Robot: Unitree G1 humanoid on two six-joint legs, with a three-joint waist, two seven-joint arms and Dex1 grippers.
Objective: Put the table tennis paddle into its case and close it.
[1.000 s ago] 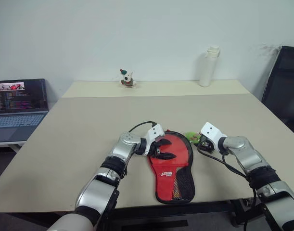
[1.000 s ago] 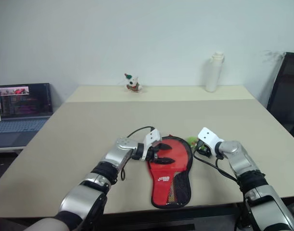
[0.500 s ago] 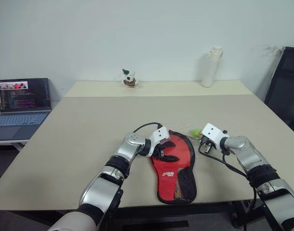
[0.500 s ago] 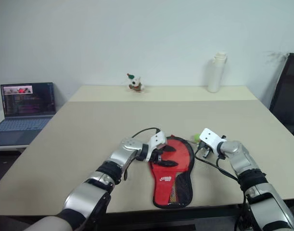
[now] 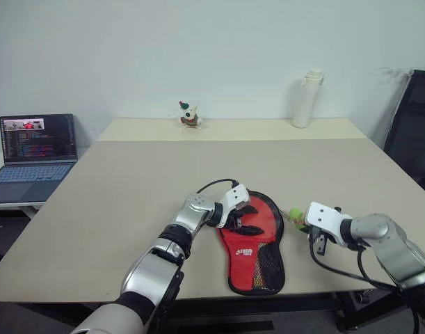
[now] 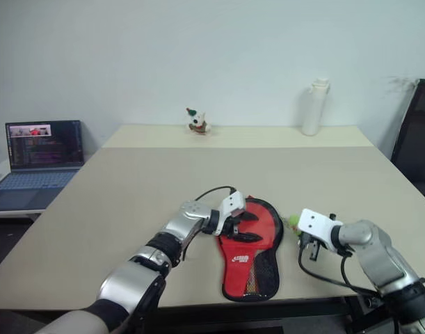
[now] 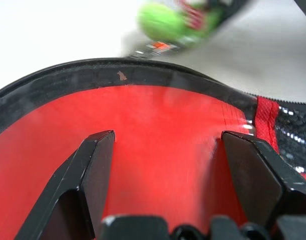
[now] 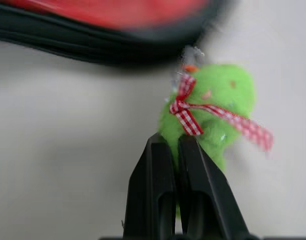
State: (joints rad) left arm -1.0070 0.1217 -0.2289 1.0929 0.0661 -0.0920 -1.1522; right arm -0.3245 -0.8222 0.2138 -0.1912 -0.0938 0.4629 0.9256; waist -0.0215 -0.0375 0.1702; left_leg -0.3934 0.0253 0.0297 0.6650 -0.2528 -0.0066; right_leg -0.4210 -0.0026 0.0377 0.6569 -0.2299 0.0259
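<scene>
Case (image 5: pixel 254 240) flat on the table (image 5: pixel 129 181) near its front edge, red face up, mesh half with white logo toward the robot; paddle presumably inside, but not distinguishable from the red panel; left gripper (image 5: pixel 244 220) over the round end of the case, fingers (image 7: pixel 95 175) spread wide, nothing between them; right gripper (image 8: pixel 175 150) just right of the case, fingers pressed together against a small green plush charm (image 8: pixel 213 110) with a red-checked ribbon, grip uncertain; laptop (image 5: pixel 33 149) left; white bottle (image 5: pixel 306 97) and small figurine (image 5: pixel 188 115) at far edge
</scene>
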